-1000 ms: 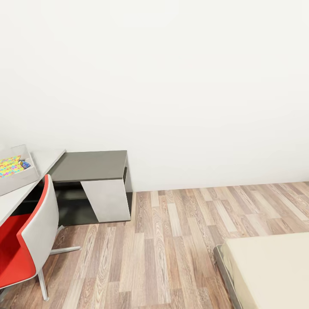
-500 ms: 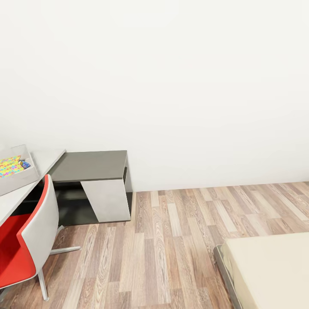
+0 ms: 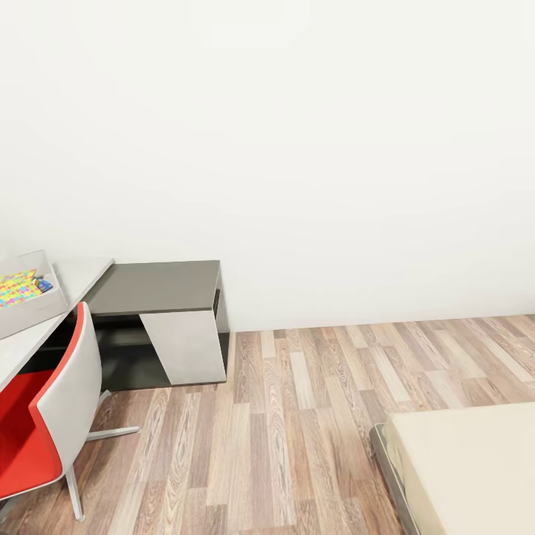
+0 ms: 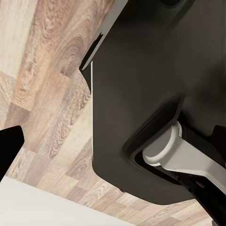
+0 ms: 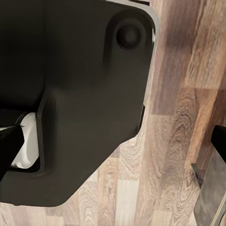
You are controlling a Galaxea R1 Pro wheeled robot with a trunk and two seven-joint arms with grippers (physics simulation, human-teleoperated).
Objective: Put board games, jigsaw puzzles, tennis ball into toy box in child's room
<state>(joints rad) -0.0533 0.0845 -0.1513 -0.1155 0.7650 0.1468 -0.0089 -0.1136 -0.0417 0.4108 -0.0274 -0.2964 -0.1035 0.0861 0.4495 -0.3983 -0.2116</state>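
Observation:
The light grey toy box [image 3: 31, 309] stands on the pale top of the table [image 3: 83, 273] at the far left of the head view. Inside it lies a multicoloured jigsaw puzzle [image 3: 16, 288] with a small blue item [image 3: 42, 283] at its edge. A beige corner of the bed [image 3: 468, 468] shows at the lower right, bare of toys. My left gripper [image 4: 113, 141] and right gripper [image 5: 113, 146] hang over the wood floor beside my dark base, each with black fingertips [image 4: 8, 147] [image 5: 9, 143] set wide apart and nothing between them. The tennis ball is out of view.
A red and white swivel chair [image 3: 52, 401] stands in front of the table. The table's lower dark grey wing [image 3: 156, 286] reaches to the white wall. Wood-plank floor [image 3: 297, 416] lies open between chair, wing and bed.

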